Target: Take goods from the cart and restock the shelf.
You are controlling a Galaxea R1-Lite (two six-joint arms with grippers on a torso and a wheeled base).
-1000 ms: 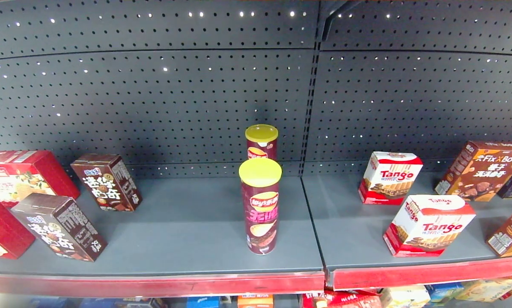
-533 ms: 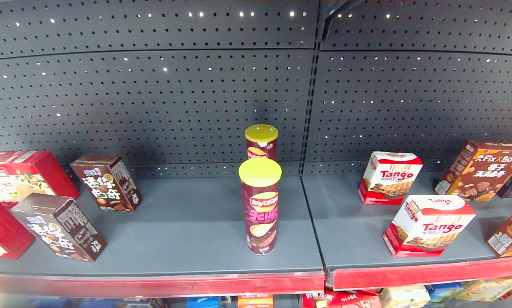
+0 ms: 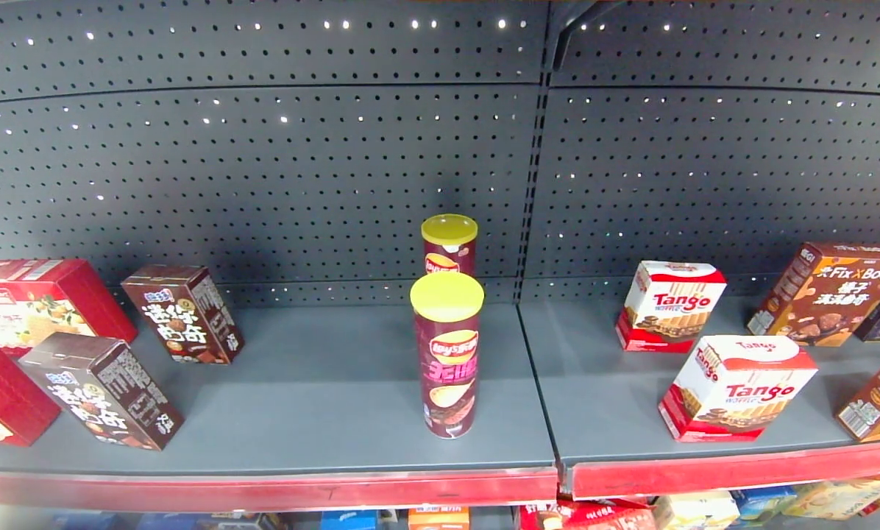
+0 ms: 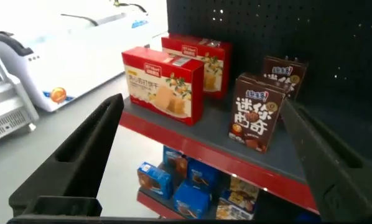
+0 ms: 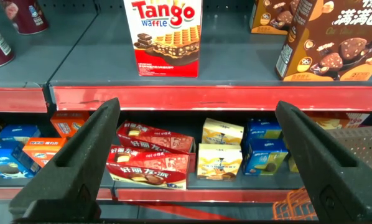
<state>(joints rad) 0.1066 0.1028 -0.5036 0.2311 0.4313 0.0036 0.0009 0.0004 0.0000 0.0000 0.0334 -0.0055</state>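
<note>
Well, left gripper [image 4: 199,104]: my two fingers are spread wide apart, with nothing between them. It hangs in front of the left end of the shelf [image 3: 322,397], a bit higher than the board.
right gripper [image 5: 197,106]: these fingers are spread wide too, and they hold nothing. It hangs in front of the shelf's red front edge, on the right half.
front chip can [image 3: 447,353]: it stands up straight near the front edge, just left of the seam in the middle of the shelf. Its lid is yellow.
back chip can [image 3: 449,243]: it stands up straight right behind the first one, close to the back wall.
dark brown boxes [image 3: 186,313]: there are two on the left half, one near the back and one near the front edge.
red boxes [image 3: 43,298]: there are two at the left end, one behind the other.
white and red wafer boxes [image 3: 738,386]: there are two on the right half, one near the front edge and one farther back.
orange-brown boxes [image 3: 826,294]: they sit at the right end.
lower shelf [image 5: 173,194]: it holds small red, yellow, blue and orange boxes.
</note>
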